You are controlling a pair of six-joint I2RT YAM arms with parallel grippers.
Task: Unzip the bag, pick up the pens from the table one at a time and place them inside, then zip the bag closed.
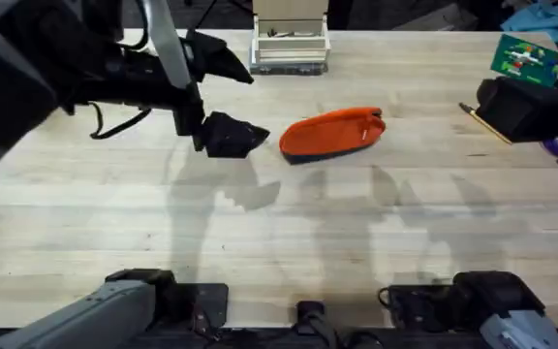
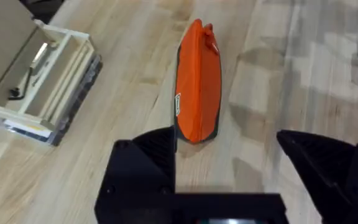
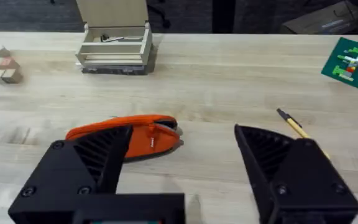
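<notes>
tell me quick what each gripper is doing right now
Left gripper: open, holding nothing, just short of the orange bag.
Right gripper: open, holding nothing.

Pale plank tabletop (image 1: pixel 289 223) is filling most of the scene, w/ soft shadows lying across it. Small wooden open box (image 1: pixel 290 44) is sitting at far edge. Beyond, room is staying dark.

Black arms, wedge-shaped ribbed fingers (image 3: pixel 278 168), cables

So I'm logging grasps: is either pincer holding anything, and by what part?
Nothing is held. Both the left pincer and right pincer are open; the bag lies free.
</notes>
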